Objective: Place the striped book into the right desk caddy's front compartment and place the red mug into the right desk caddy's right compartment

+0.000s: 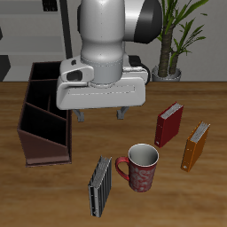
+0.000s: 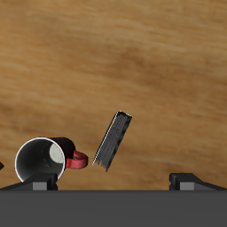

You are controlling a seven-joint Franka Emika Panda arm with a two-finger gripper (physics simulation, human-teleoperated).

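Observation:
The striped book (image 1: 100, 186) stands upright near the table's front edge, and it also shows in the wrist view (image 2: 113, 139). The red mug (image 1: 139, 167) stands upright beside it, handle toward the book; the wrist view shows its pale grey inside (image 2: 40, 161). The right desk caddy (image 1: 44, 111), a dark reddish-brown box with slanted dividers, lies farther back toward the table's side. My gripper (image 1: 100, 113) hangs open and empty above the table, farther back than the book and mug; both fingertips (image 2: 40, 183) show wide apart.
A red book (image 1: 168, 124) and an orange book (image 1: 196, 146) stand upright beside the mug, on the side away from the caddy. A potted plant (image 1: 168, 53) stands at the back.

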